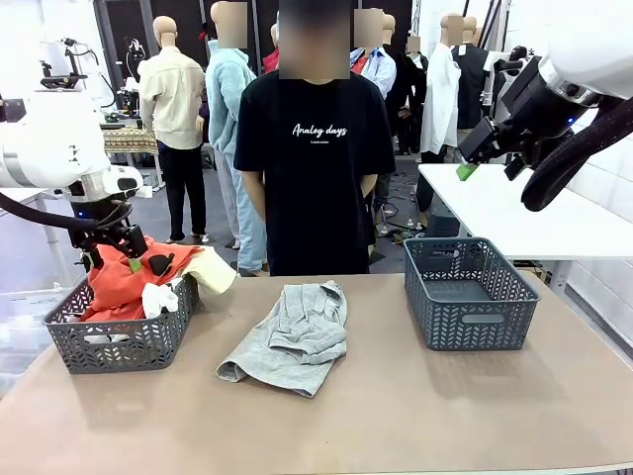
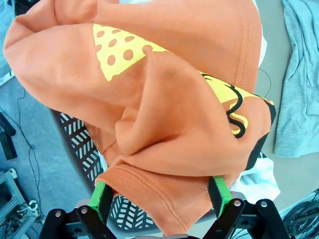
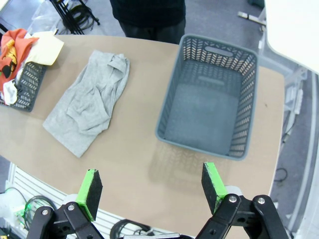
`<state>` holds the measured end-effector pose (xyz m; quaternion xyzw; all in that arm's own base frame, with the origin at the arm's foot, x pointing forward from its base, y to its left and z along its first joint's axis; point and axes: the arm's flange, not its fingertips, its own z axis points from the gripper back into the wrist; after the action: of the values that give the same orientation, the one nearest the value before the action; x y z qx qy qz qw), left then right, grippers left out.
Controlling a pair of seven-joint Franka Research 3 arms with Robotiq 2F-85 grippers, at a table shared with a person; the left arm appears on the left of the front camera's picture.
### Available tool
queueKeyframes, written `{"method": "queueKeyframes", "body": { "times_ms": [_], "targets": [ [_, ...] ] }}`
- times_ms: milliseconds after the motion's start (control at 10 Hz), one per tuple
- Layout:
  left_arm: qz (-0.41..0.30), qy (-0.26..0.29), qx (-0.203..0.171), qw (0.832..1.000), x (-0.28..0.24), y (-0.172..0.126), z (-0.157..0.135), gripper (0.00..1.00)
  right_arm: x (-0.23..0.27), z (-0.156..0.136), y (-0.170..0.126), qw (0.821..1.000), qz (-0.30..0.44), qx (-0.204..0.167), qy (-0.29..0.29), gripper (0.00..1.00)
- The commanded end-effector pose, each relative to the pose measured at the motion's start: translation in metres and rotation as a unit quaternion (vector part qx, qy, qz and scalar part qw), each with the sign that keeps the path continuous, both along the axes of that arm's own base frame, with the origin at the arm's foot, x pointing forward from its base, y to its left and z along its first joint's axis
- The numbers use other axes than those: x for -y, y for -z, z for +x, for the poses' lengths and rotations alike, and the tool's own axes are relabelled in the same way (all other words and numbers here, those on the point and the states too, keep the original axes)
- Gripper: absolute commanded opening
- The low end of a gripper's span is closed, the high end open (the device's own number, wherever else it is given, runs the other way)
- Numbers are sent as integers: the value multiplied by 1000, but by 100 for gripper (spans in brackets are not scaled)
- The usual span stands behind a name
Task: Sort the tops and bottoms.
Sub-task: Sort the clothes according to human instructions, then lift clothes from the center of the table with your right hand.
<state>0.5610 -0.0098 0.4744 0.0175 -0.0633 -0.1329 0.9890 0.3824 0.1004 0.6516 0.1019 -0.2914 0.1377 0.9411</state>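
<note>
Okay: tan worktop, with a person in a black T-shirt standing at its far edge. The room behind is cluttered, and a white side table stands off the worktop's right edge. A grey slatted left basket sits at the left edge. A matching right basket sits toward the far right corner, well apart from the first. A grey garment lies crumpled flat mid-worktop between the two baskets, touching neither.

The tops are all piled in the left basket. The orange-red top is heaped highest. The cream top hangs over the basket's far right rim. A bit of the white T-shirt pokes out at the basket's right side, beside the orange-red one.

The left claw is down over the left basket, right at the pile. In its wrist view the green pads stand wide apart. The orange-red top's folded hem bulges between them, with the yellow patch facing up. The cloth brushes one pad, but the claw is spread and not clamped.

The right claw is raised high above the worktop's right side, near the white side table. Its jaws are fully spread, and its wrist view looks down at the right basket and the near edge.
</note>
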Motion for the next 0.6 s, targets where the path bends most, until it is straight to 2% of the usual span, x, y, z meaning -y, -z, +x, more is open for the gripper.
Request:
{"method": "queueKeyframes", "body": {
  "times_ms": [0,500],
  "targets": [
    [0,-2,3,1000,0,2,0,100,0,-2,3,1000,0,-5,6,100],
    [0,-2,3,1000,0,2,0,100,0,-2,3,1000,0,-5,6,100]
  ]
}}
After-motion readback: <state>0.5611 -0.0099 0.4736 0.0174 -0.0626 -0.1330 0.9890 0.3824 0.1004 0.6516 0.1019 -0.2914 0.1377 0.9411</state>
